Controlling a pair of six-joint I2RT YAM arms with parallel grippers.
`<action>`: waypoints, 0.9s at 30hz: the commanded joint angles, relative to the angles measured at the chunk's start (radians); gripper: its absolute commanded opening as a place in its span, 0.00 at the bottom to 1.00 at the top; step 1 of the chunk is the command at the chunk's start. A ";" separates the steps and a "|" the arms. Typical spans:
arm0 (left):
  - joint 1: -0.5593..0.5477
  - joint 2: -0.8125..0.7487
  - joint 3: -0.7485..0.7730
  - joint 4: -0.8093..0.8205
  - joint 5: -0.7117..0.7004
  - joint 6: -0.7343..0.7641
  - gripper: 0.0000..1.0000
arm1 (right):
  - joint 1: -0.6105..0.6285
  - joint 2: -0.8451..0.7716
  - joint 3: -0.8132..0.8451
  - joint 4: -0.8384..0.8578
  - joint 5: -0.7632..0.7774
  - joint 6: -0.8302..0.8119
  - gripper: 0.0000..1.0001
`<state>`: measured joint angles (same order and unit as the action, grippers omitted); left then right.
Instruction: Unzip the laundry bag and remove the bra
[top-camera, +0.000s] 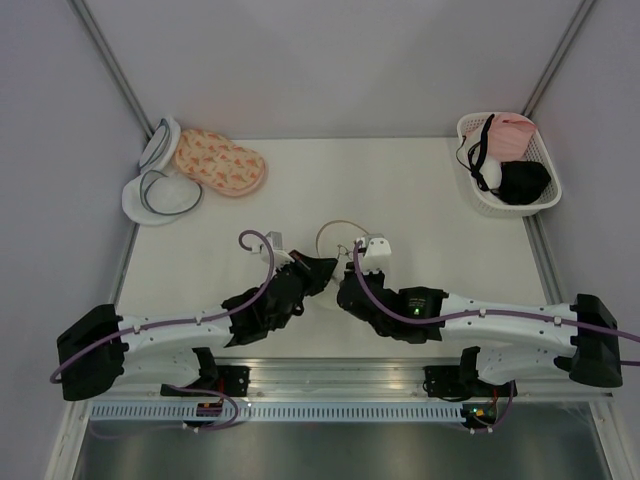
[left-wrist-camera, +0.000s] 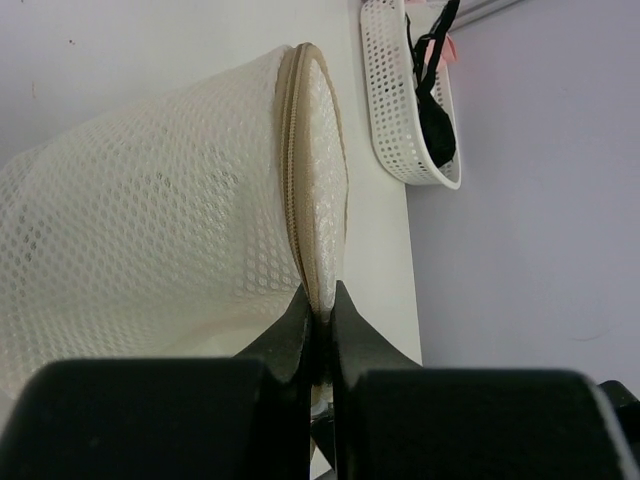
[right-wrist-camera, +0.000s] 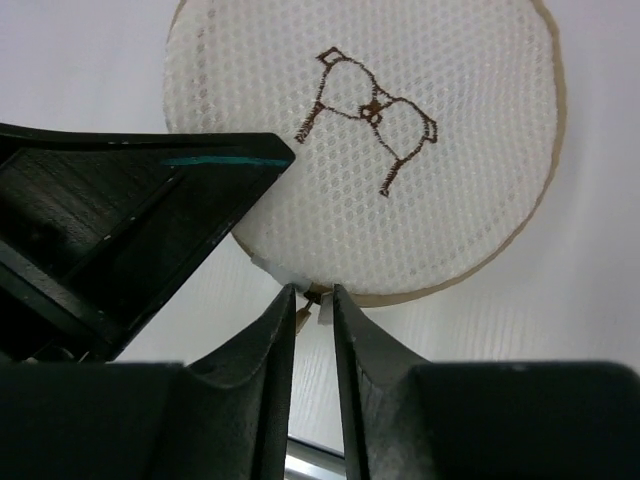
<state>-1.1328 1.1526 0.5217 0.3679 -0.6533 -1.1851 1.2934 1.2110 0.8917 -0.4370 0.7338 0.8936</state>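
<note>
The laundry bag (top-camera: 335, 233) is a round white mesh pouch with a tan rim, held up on edge at the table's middle between both arms. My left gripper (left-wrist-camera: 320, 300) is shut on the bag's rim (left-wrist-camera: 297, 180), pinching the zip seam; from above this gripper (top-camera: 322, 265) sits at the bag's near-left side. The right wrist view faces the bag's flat side (right-wrist-camera: 400, 180), which has a brown embroidered bra outline. My right gripper (right-wrist-camera: 313, 296) stands narrowly open under the rim, its jaws either side of the small zip pull (right-wrist-camera: 322, 312). The bra is in the white basket.
A white basket (top-camera: 540, 190) at the back right holds a pink garment (top-camera: 510, 135) and a black bra (top-camera: 522, 180). At the back left lie a pink flower-patterned pouch (top-camera: 220, 163) and white pouches with dark grey rims (top-camera: 160, 190). Grey walls enclose the table.
</note>
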 joint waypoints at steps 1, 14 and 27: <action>-0.013 -0.060 -0.023 0.045 -0.014 -0.031 0.02 | 0.003 0.009 0.020 0.012 0.070 0.050 0.27; -0.013 -0.094 -0.065 0.094 -0.025 -0.018 0.02 | 0.049 -0.088 -0.053 0.104 -0.115 0.031 0.50; -0.013 -0.114 -0.107 0.198 0.055 0.084 0.02 | 0.044 -0.050 -0.083 0.146 -0.146 0.038 0.37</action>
<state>-1.1397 1.0695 0.4301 0.4629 -0.6312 -1.1667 1.3380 1.1568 0.8074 -0.3199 0.5797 0.9314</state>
